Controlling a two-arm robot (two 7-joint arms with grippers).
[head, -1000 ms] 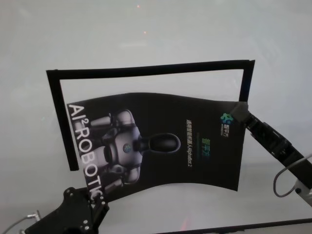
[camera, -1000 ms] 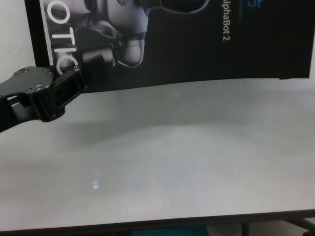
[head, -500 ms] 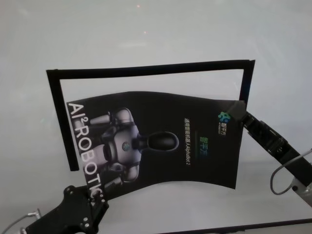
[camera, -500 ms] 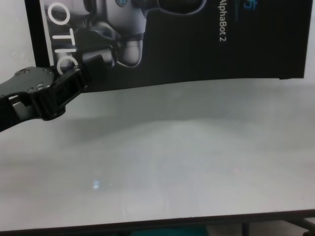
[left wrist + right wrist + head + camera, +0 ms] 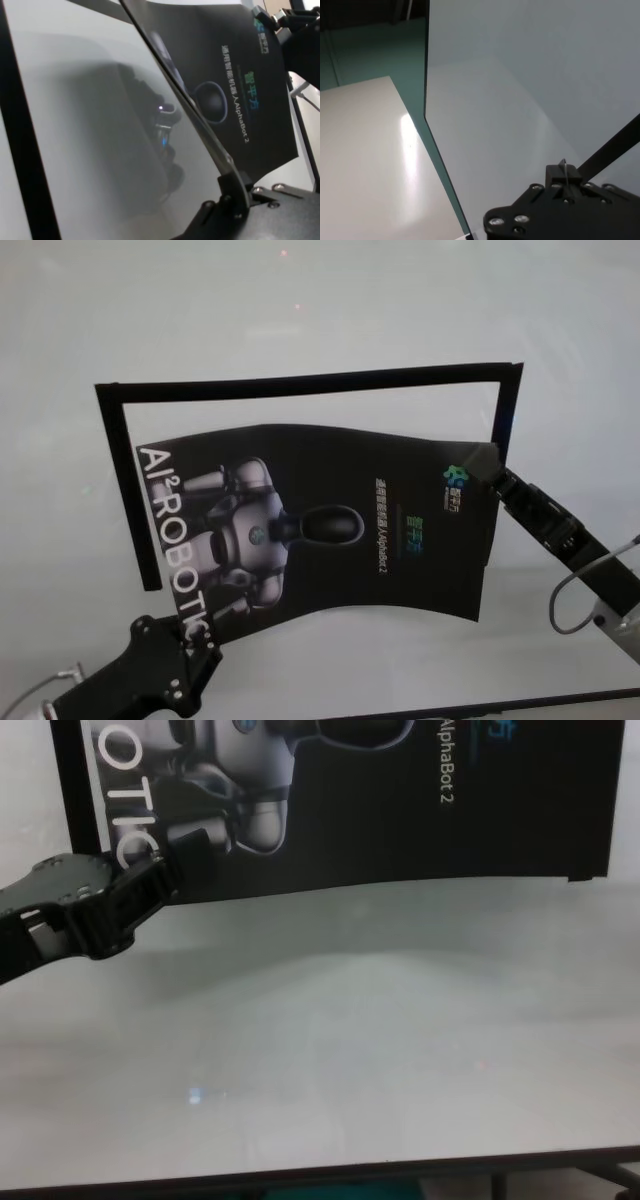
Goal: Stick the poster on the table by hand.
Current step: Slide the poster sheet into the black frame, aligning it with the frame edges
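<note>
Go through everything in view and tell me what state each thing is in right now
Large glossy black robot poster: bowed, held at two opposite corners, not yet flat.
Left claw: shut on poster's near-left corner.
Right claw: shut on poster's far-right corner.
Narrow black strip frame: flat on pale grey table.

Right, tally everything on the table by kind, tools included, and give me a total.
Large glossy black posters with a grey-white robot figure: 1
Narrow black strip frames, marking three sides of a rectangle: 1
Total: 2, on the pale grey-white glossy table.
</note>
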